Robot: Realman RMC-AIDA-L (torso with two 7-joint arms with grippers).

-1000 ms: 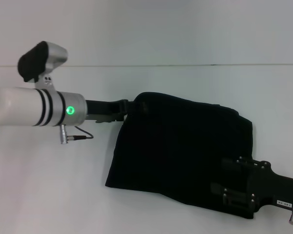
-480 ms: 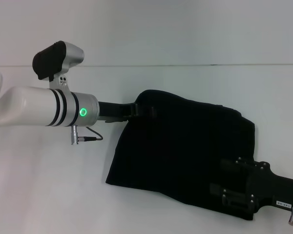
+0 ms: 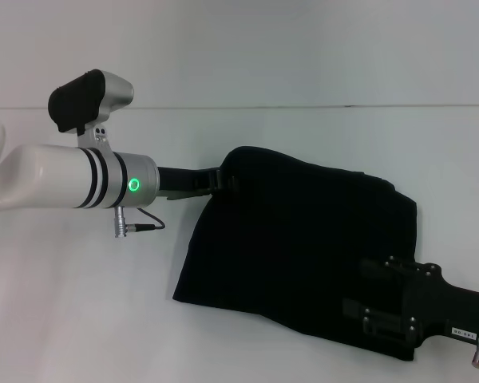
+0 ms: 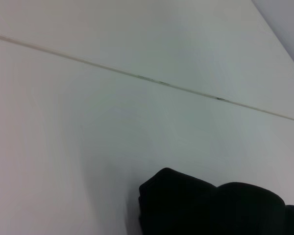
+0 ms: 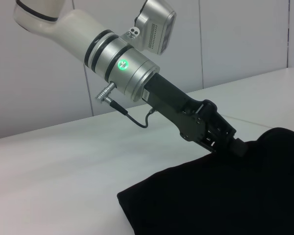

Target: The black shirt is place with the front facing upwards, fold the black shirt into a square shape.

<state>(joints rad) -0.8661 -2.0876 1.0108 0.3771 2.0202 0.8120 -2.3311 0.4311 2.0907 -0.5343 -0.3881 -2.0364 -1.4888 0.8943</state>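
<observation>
One gripper on black shirt (image 3: 303, 247), one above it | left gripper (image 5: 236, 147) (far corner) | right gripper (image 3: 383, 315) near edge

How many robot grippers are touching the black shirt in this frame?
1. The left gripper meets the far left corner of the black shirt; the right gripper hovers over its near right part. Finger contact is hidden.

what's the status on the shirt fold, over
Left gripper at the black shirt far left corner. Right gripper over its near right edge. Shirt folded over, on the white table. Nothing in the way.
</observation>
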